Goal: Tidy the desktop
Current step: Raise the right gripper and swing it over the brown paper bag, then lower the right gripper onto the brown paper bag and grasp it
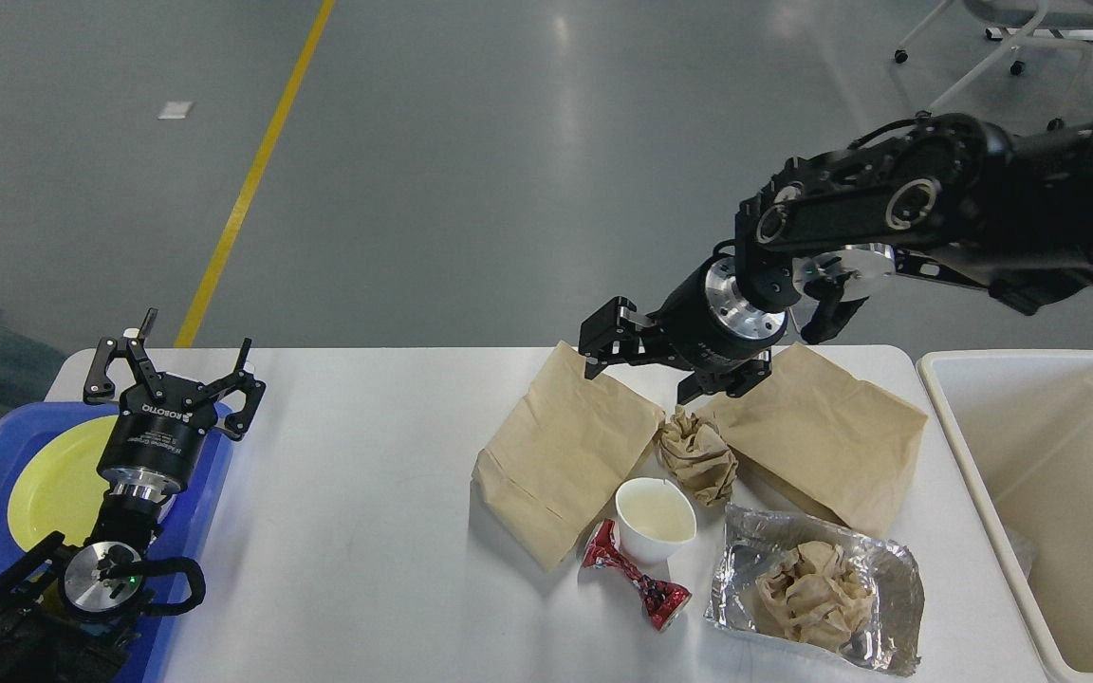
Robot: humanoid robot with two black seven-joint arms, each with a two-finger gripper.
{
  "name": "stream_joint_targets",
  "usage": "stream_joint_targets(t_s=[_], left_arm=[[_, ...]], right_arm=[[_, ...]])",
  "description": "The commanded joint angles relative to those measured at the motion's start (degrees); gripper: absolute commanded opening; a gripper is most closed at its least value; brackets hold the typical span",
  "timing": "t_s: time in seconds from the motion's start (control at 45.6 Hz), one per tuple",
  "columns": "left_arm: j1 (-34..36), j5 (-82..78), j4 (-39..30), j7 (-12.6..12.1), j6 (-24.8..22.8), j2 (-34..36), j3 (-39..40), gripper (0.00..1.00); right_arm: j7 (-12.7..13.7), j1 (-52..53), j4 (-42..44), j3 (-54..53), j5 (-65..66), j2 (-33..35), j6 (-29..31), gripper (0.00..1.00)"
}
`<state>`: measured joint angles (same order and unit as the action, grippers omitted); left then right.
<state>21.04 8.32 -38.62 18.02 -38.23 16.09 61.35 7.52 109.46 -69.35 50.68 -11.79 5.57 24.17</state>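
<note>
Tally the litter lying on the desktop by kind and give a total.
Flat brown paper bags: 2, left bag, right bag
Crumpled brown paper balls: 2, one between the bags, one in the foil
Foil wrapper: 1
White paper cup: 1
Crushed red wrapper: 1
Total: 7

Our right gripper (653, 362) hangs with jaws spread above the worktop (366, 493); one brown bag (561, 451) lies just below them, a crumpled paper ball (695, 453) beside.
</note>
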Motion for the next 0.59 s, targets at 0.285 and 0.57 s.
stream_joint_targets(t_s=[0.285,0.57], left_arm=[[-0.03,0.03,0.04,0.0,0.0,0.0,0.08,0.96],[-0.03,-0.06,0.04,0.0,0.0,0.0,0.08,0.96]], right_arm=[[-0.4,-24.99,25.84,-1.02,0.01,-11.1,-8.95,1.0],[-0.4,-32.38,30.24,-0.85,0.01,-11.28,-12.74,1.0]])
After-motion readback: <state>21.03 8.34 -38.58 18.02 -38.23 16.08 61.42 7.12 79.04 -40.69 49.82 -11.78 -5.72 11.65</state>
